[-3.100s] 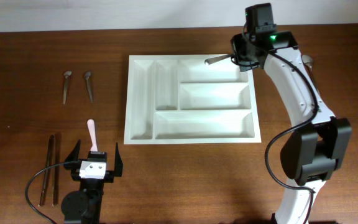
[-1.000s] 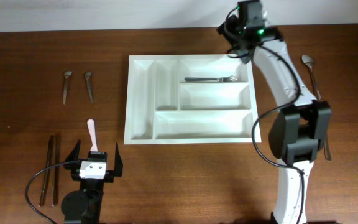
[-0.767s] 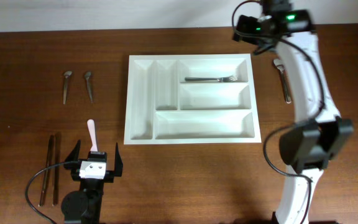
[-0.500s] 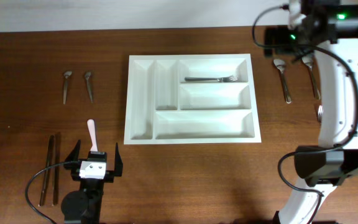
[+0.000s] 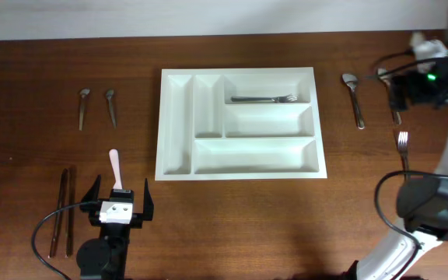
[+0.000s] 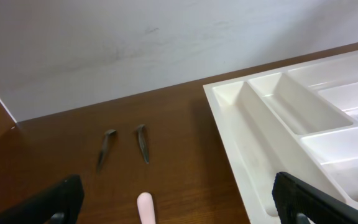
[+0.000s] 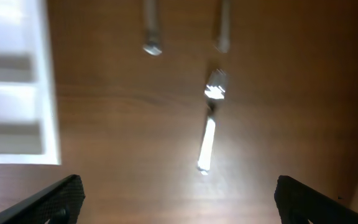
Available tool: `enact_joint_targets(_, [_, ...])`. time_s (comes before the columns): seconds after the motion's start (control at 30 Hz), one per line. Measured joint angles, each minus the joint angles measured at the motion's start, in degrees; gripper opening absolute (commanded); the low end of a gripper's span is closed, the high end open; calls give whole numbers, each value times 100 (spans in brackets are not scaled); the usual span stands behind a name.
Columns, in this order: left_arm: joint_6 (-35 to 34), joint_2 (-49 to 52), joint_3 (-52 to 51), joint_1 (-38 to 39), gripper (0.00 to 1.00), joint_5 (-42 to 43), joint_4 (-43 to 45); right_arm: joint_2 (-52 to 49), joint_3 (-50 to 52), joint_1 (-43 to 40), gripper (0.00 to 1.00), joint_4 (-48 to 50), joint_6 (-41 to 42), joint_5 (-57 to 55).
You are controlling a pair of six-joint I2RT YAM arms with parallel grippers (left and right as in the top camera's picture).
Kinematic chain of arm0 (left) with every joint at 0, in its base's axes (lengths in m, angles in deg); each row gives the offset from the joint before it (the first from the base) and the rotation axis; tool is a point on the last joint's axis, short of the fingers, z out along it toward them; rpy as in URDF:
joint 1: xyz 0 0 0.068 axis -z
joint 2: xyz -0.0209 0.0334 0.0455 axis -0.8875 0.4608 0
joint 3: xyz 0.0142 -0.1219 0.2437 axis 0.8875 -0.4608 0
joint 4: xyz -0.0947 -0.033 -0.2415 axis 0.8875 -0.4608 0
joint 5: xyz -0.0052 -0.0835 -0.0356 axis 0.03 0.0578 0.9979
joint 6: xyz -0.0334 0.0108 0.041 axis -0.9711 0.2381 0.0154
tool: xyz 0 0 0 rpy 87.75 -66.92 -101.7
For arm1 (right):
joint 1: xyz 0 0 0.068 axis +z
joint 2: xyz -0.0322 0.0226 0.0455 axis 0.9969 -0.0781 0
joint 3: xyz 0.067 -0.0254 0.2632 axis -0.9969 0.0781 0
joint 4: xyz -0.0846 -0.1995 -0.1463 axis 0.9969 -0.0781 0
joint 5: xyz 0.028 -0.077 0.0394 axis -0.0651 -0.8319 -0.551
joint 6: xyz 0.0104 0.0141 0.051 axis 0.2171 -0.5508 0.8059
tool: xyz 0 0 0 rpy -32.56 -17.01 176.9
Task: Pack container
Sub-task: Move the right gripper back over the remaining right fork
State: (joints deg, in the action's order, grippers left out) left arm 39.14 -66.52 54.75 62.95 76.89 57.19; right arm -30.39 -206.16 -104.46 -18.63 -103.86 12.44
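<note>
The container (image 5: pixel 176 124), a white tray with five compartments, lies mid-table and also shows in the left wrist view (image 6: pixel 241 134) and the right wrist view (image 7: pixel 48 93). One fork (image 5: pixel 264 99) rests in its top horizontal compartment. My right gripper (image 5: pixel 407 92) hangs open and empty to the right of the tray, above loose cutlery. A second fork (image 7: pixel 209 127) lies on the wood ahead of its wide-apart fingers (image 7: pixel 55 198). My left gripper (image 5: pixel 120 201) sits open near the front left, with a pink handle (image 6: pixel 145 208) between its spread fingers (image 6: pixel 308 198), not gripped.
Right of the tray lie a spoon (image 5: pixel 354 99), another spoon (image 5: pixel 392 103) partly under the right arm, and the loose fork (image 5: pixel 402 146). On the left are two small spoons (image 5: pixel 84 107) (image 5: pixel 112 106) and two dark sticks (image 5: pixel 62 210).
The right arm let go of a fork into the top compartment, then swung right, off the tray and over the loose cutlery. The left arm has not moved.
</note>
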Motion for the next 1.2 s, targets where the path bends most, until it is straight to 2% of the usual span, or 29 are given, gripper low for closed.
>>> enact_joint_targets(0.23, [0,0,0,0,99,0,-2,-2,1303,-1003,99,669,-212,-63])
enact_joint_targets(0.4, [-2,0,0,0,99,0,0,-11,2577,-1069,99,1523,-326,-63])
enact_joint_targets(0.57, [0,0,0,0,99,0,0,-11,3530,-1060,99,2472,-424,-63])
enact_joint_targets(0.67, [0,0,0,0,99,0,0,-48,3936,-1060,99,2717,-595,-61])
enact_joint_targets(1.2, [0,0,0,0,99,0,0,-695,4083,-1174,99,3185,-752,-63])
